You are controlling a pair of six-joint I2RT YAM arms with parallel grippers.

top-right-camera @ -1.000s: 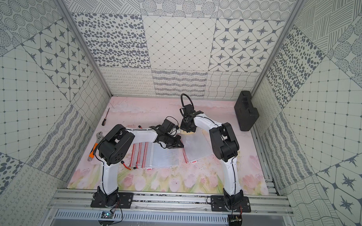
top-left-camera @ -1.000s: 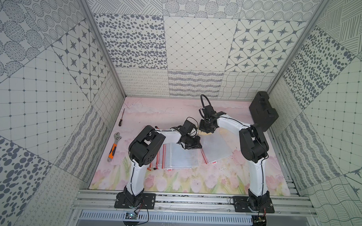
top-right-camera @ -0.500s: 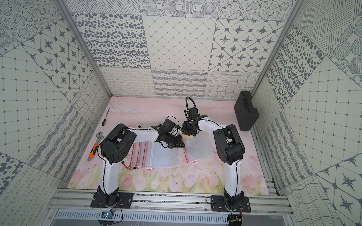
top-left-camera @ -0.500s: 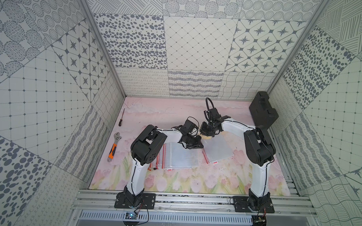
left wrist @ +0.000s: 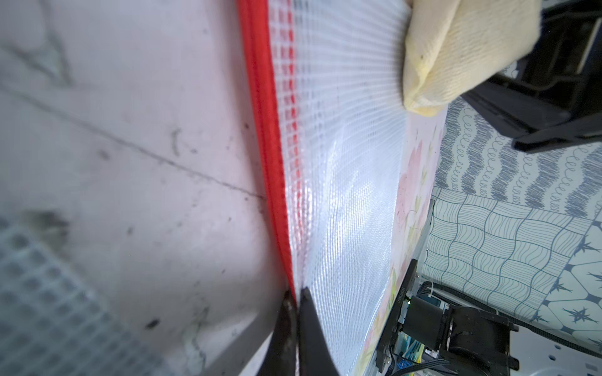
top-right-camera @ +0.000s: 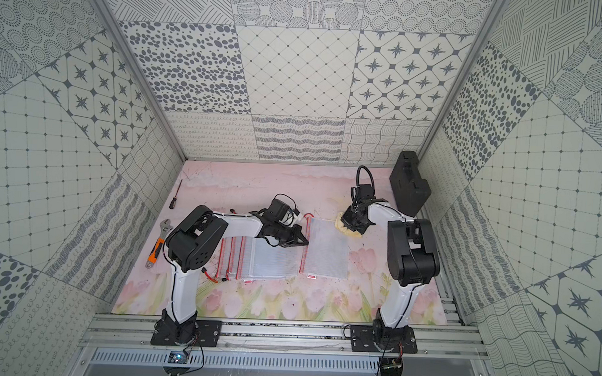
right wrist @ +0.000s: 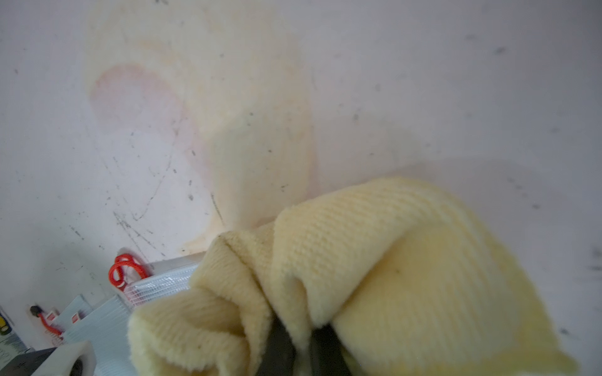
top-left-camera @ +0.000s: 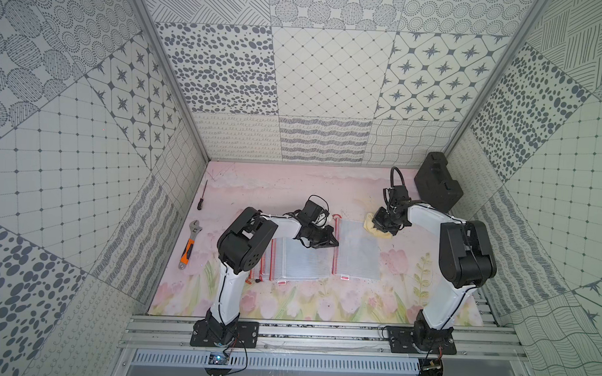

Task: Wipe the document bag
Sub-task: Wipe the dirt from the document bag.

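Moved: right gripper (top-left-camera: pixel 383 229) and its yellow cloth (top-left-camera: pixel 370 223) have shifted rightward along the far edge of the document bag (top-left-camera: pixel 357 253); the left arm is unchanged.
Right gripper state: clenched on the cloth (right wrist: pixel 391 260), which bunches around the fingertips.
Cloth position: over the bag's far right corner, partly on the mat (top-left-camera: pixel 292 188).
Left gripper (left wrist: pixel 294 302) state: jaws closed, pinching the bag's red zipper edge about halfway along.
Document bag position: flat on the mat between both arms, just right of the stack of bags (top-left-camera: pixel 298 261).
Periphery: wrench (top-left-camera: pixel 190 241) and screwdriver (top-left-camera: pixel 201 199) near the left wall; black case (top-left-camera: pixel 437 186) at the far right.
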